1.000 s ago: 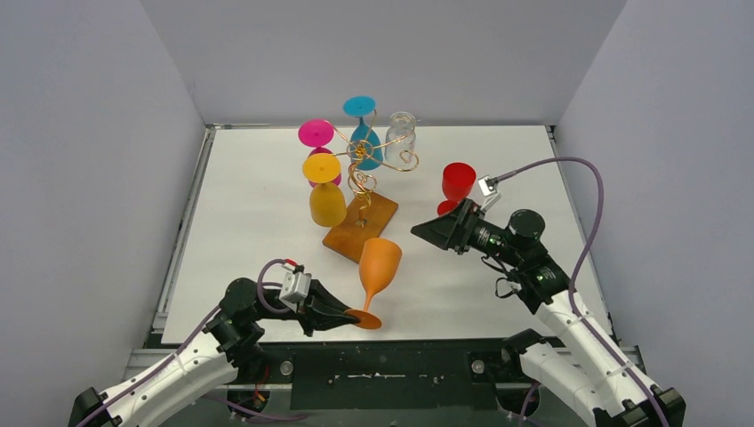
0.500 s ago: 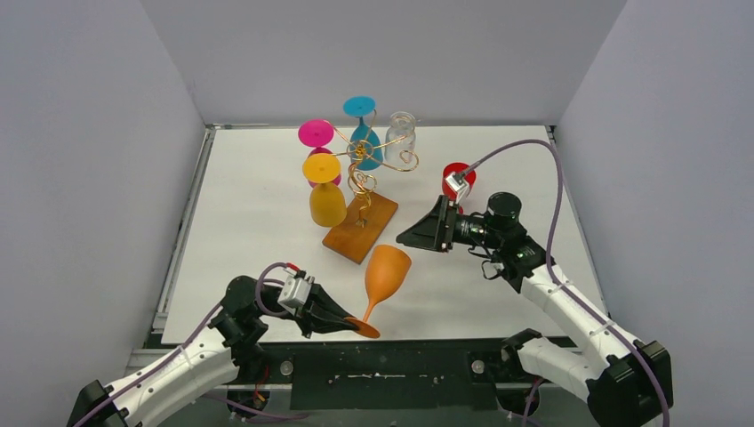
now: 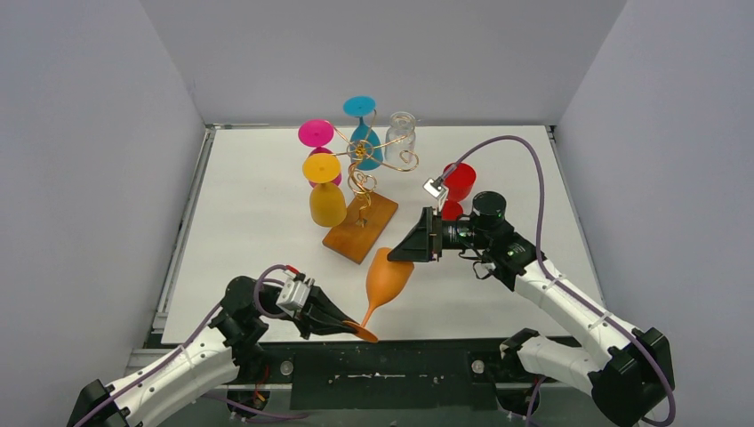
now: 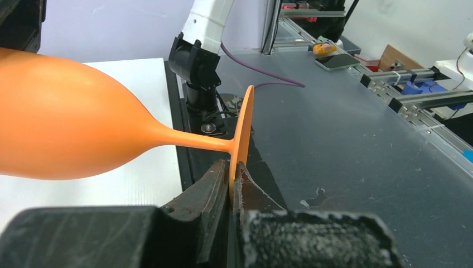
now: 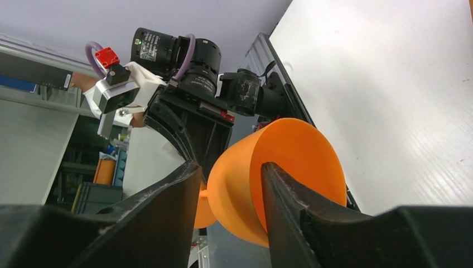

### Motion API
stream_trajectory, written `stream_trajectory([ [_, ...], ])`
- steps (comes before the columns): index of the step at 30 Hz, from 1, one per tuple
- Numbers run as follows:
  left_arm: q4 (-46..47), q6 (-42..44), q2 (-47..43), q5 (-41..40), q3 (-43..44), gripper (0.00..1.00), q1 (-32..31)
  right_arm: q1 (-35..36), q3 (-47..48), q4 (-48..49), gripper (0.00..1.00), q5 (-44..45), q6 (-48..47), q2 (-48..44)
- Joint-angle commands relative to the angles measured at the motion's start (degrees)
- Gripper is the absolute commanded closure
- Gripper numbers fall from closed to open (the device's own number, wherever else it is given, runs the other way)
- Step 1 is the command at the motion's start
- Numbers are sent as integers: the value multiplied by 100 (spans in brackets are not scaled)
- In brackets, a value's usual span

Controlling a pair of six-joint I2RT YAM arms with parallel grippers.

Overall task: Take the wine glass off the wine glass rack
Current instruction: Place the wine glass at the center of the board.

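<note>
Pale-walled booth [image 3: 89,178]: lens label [image 5: 151,51] beyond orange wine glass [image 5: 290,162] is unreadably small.

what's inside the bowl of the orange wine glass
One finger of the right pincer reaches into the orange wine glass; the other sits outside its wall. That finger hides the lower bowl. Otherwise it looks empty.

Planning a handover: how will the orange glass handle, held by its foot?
Probably light and stiff: the orange glass juts unbent from the left tool pinching its foot. That edge grip may let it pivot. Its smooth bowl looks slippery for the right tool.
</note>
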Motion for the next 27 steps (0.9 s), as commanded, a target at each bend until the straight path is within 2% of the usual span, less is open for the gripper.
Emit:
stream_trajectory([
  [1,235,49,-15,18,16,100,34,34,303,248,60,-395,69,-29],
  [4,242,54,-70,-11,16,100,34,40,316,339,71,-498,165,-6],
  [7,76,99,-138,-184,3,100,35,50,300,459,87,-596,261,1],
  [8,15,124,-139,-210,15,100,37,54,299,483,89,-612,281,-6],
  [12,-29,179,-131,-225,29,100,39,74,282,693,87,-810,424,-1],
  [15,-32,194,-174,-275,39,100,43,81,290,715,72,-884,447,17],
  [16,-37,207,-185,-315,27,100,48,83,290,715,70,-900,445,17],
  [24,-275,397,-271,-396,62,100,80,145,211,806,74,-1055,503,-3],
  [27,-333,430,-296,-423,72,100,82,207,211,833,68,-1090,498,17],
])
